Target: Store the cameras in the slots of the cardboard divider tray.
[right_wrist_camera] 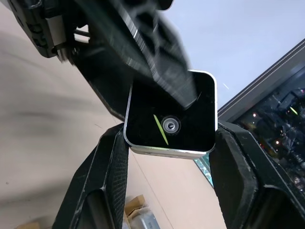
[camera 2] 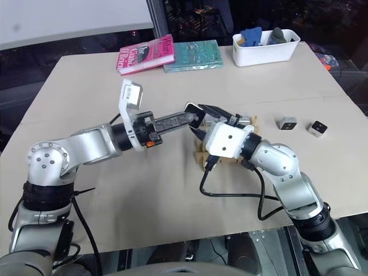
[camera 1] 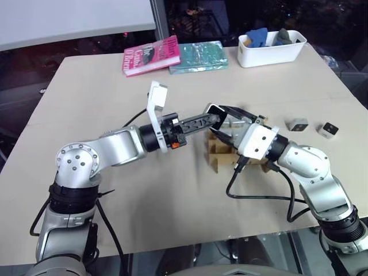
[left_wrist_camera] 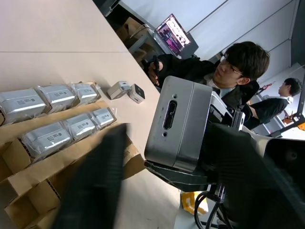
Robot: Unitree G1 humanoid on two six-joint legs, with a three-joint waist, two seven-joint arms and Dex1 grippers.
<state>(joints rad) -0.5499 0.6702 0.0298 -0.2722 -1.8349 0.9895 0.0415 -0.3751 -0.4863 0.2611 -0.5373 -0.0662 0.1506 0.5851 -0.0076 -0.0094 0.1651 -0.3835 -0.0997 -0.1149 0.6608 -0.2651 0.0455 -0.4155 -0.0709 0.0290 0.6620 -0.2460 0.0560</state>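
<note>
brown corrugated card made up the cardboard divider tray [camera 1: 217,154], which lay on the table [camera 1: 115,103] right beneath my two grippers. in my left wrist view two of its rows were full, three silver-grey cameras [left_wrist_camera: 57,95] side by side in each, lying with their long sides across the slots and small printed labels facing up; the print was too small for me to read. the nearest slots were bare card.

my right gripper [right_wrist_camera: 169,143] was part open and clamped on a camera [right_wrist_camera: 170,117], one finger on each side of its silver body. the black square face with its lens dot pointed back along my right wrist, and the back of the block, with a slotted port, faced my left wrist. my left gripper [camera 1: 214,118] reached in level from the other side, its fingers wide apart, one on each side of that same camera.

out past my right gripper, well apart from the tray, two loose cameras [camera 1: 298,124] sat near each other. beyond both grippers a white bin [camera 1: 270,49] held blue and grey items. a pink book [camera 1: 150,56], with "o'brien" on its cover, touched a teal book [camera 1: 198,57].
</note>
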